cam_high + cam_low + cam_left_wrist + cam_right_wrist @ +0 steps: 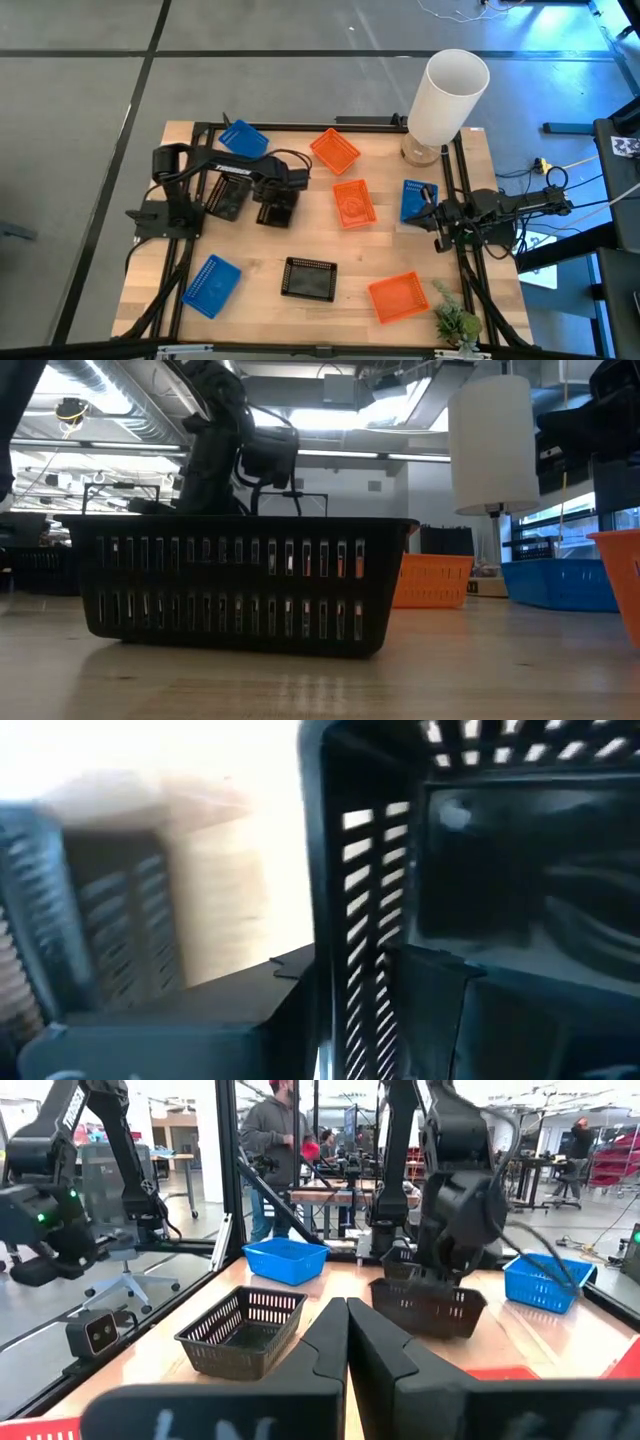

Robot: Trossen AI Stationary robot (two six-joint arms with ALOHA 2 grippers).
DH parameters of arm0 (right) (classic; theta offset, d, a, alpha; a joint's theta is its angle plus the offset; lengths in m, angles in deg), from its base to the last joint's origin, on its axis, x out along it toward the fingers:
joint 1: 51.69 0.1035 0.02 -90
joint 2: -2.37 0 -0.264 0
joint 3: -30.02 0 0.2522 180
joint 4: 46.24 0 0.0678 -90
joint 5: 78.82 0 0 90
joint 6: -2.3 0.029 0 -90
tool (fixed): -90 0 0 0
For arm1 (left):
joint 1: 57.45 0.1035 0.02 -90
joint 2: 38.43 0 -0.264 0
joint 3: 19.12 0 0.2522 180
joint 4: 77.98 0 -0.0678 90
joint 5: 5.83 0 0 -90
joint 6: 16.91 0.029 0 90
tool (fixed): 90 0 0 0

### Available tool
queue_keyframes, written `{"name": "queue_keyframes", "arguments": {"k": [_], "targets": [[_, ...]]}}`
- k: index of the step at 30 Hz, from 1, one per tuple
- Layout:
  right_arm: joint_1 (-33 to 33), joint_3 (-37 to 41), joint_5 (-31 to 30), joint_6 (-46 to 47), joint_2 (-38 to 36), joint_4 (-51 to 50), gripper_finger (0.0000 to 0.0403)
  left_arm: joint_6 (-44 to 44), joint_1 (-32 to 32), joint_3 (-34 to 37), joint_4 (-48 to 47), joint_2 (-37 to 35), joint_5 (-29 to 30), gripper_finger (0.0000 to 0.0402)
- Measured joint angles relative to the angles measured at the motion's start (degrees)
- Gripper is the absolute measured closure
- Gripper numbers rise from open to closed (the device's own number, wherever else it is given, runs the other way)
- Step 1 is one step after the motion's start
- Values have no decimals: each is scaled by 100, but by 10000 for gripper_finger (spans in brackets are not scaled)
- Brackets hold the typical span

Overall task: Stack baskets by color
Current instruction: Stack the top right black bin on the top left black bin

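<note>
A robotics lab or workshop: exposed ceiling ducts (120, 405) and strip lights overhead, other robot arms (95, 1150) on benches beyond the wooden table (250, 250), people (275, 1140) standing far off, an office chair (125, 1285) nearby.

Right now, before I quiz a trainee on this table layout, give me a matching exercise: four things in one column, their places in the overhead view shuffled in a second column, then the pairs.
Things:
1. white cylinder
2. green plant
3. black basket lying alone
4. right gripper

Places in the high view:
A. lower right corner of the table
B. beside a blue basket at the right edge
C. upper right corner
D. lower middle

Pairs: 1-C, 2-A, 3-D, 4-B.
</note>
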Motion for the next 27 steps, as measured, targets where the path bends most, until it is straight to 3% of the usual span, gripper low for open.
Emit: {"name": "queue_keyframes", "arguments": {"k": [3,8,11,16,27], "targets": [[-1,0,-1,-13,0,82,395,218,2,18,108,22,-90,325],[1,0,-16,-16,0,188,395,518,2,24,32,-6,-111,391],[-1,0,-14,-17,0,200,395,640,0,30,-17,-94,-234,397],[1,0,-12,-15,0,210,395,620,-9,37,-427,-804,-122,401],[-1,0,-11,-28,0,234,395,-416,-4,29,-3016,-3025,944,401]]}}
